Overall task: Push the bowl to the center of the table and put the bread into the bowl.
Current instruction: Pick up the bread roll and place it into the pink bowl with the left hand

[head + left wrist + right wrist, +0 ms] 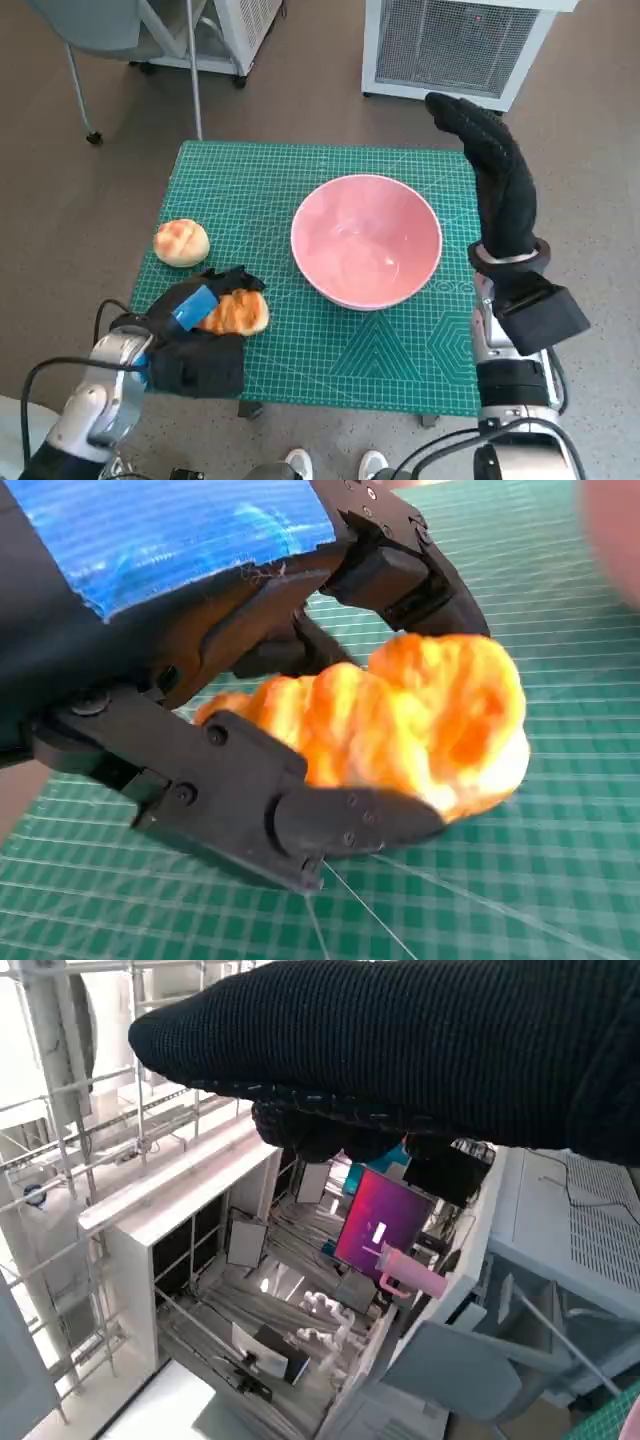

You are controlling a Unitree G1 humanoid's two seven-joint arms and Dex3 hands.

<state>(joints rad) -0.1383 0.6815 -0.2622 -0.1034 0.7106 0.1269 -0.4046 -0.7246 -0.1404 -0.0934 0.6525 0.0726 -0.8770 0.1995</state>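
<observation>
Bread point(420, 720), golden and ridged, sits at the near left of the green mat point(380, 350), in the grip of the left hand point(200, 325); the wrist view shows black fingers point(300, 815) closed along both sides of it, its underside on or just above the mat, cannot tell which. A second piece, a round bun point(181, 242), lies free on the mat just beyond that hand, near the left edge. Pink bowl point(366, 240), upright and holding nothing, stands a little right of mid-mat, well apart from the bread. Right hand point(492, 170) is raised beside the bowl's right side near the mat's right edge, glove pointing away toward the far side, holding nothing; fingers look stretched out together. Off the table: a white grilled unit point(455, 45) on the floor far right, a chair leg point(82, 95) far left.
</observation>
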